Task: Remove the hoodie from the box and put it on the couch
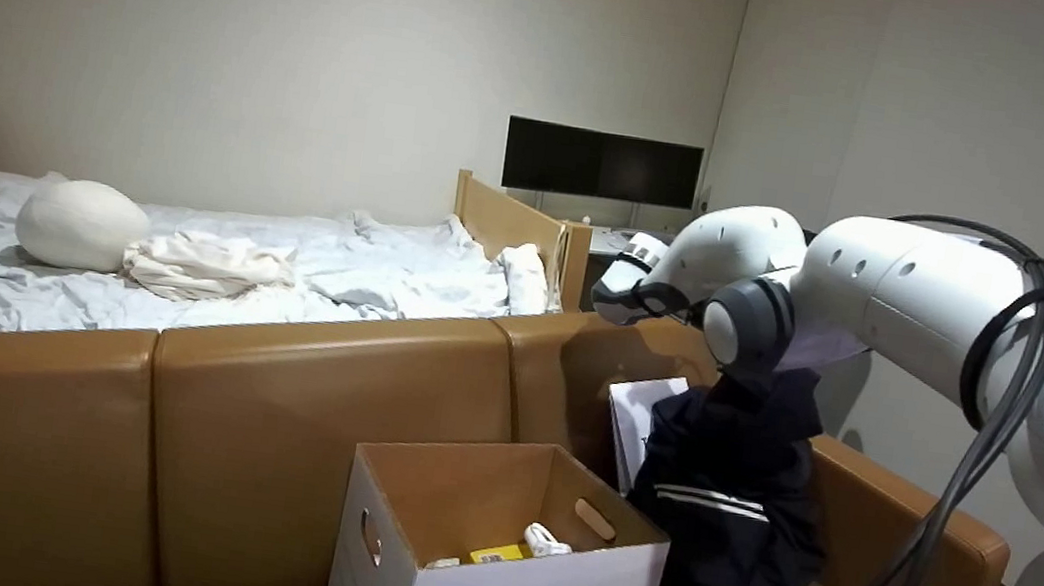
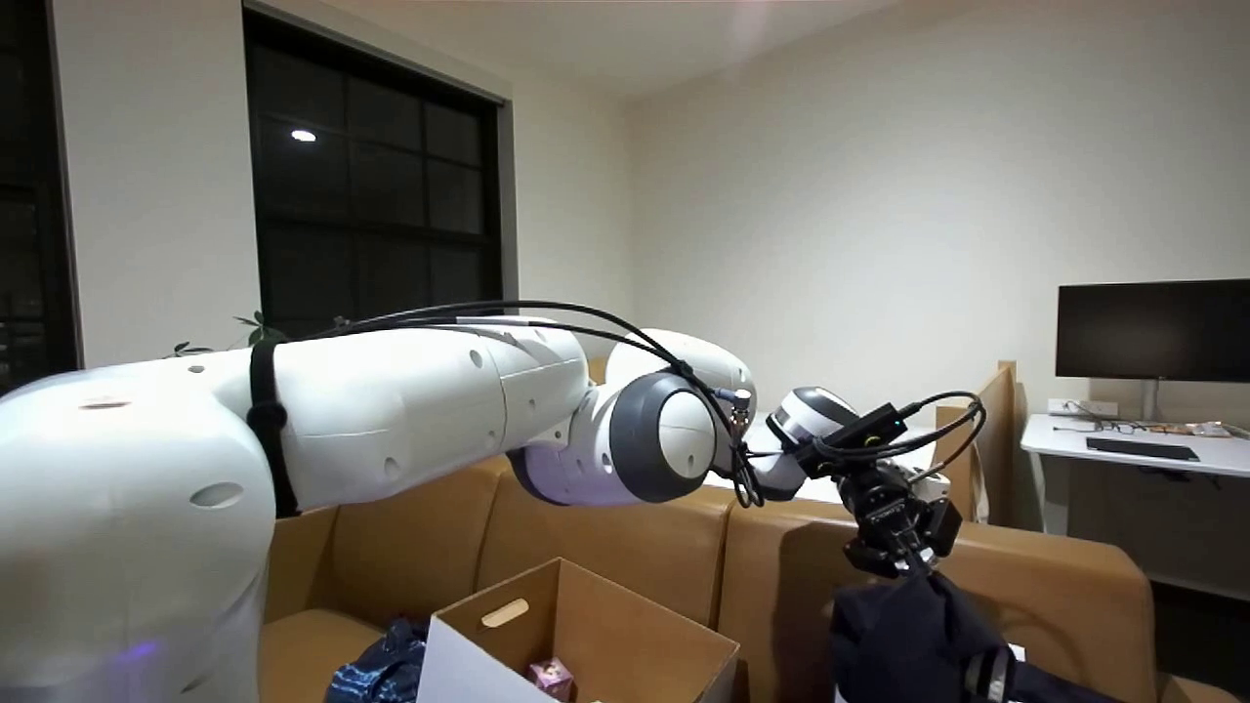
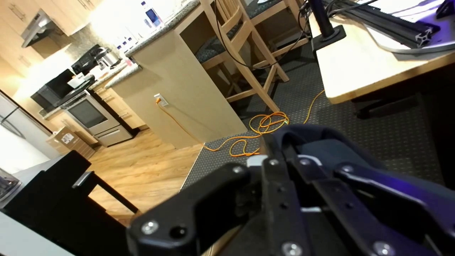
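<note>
White arm (image 2: 420, 420) extended roughly level in both exterior views, bent at the dark-banded joint (image 2: 630, 439), the wrist (image 2: 811, 415) beyond it and the tool (image 2: 916, 561) slanting downward at the far end. In an exterior view, tool not to be made out past that same joint (image 1: 747, 328). Wrist view: fingers (image 3: 279, 192) drawn together, nearly side by side at the tips, linkages (image 3: 209, 199) splayed wider to either side, slightly blurred.

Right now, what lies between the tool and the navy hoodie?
Nothing: in an exterior view the tool is clamped directly onto the gathered top of the navy hoodie.
</note>
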`<state>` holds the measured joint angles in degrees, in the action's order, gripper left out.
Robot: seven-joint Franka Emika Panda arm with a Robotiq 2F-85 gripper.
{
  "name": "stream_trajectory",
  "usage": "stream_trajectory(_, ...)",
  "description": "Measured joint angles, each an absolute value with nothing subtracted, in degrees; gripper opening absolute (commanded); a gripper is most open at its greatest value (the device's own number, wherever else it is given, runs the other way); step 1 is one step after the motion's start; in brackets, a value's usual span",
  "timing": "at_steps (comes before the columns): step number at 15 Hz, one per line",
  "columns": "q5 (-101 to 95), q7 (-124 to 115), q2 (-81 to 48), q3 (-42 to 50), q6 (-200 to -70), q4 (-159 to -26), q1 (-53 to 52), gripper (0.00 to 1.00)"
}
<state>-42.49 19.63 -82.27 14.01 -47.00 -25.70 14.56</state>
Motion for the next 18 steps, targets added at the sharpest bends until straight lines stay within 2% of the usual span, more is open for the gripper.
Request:
stream_trajectory(14, -17.5, 19.4, -82.5, 10.6, -46.3, -21.1, 22.0, 0.01)
stream_trajectory(15, -17.2, 19.3, -82.5, 10.6, -46.3, -21.1, 22.2, 0.27)
stream_trajectory(16, -17.0, 19.3, -82.5, 10.6, -46.3, -21.1, 22.2, 0.28)
stream_trajectory(18, -17.0, 19.3, -82.5, 10.6, -46.3, -21.1, 22.2, 0.4)
